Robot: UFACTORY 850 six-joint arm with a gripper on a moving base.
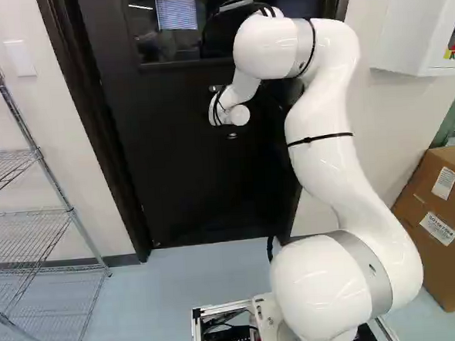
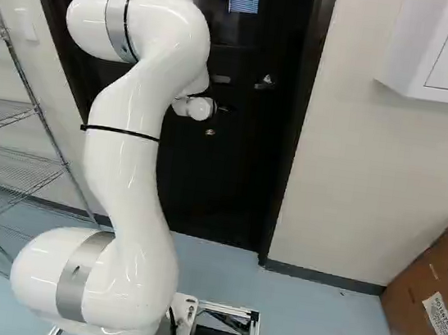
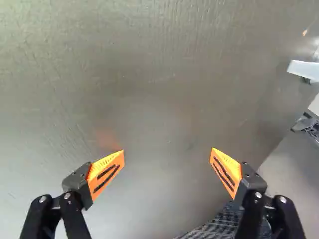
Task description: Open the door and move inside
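Around us, a pale wall (image 2: 356,168) meets smooth blue floor (image 1: 203,280); ahead stands a shut black door (image 1: 190,188), its handle (image 2: 266,82) by the right-hand edge in the right base view, and we should bring our claw (image 3: 168,151), released and empty, sideways, squaring up before gripping.

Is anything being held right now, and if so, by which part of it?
Nothing is held: the gripper is open, its orange pads apart, with the door ahead and nothing between them.
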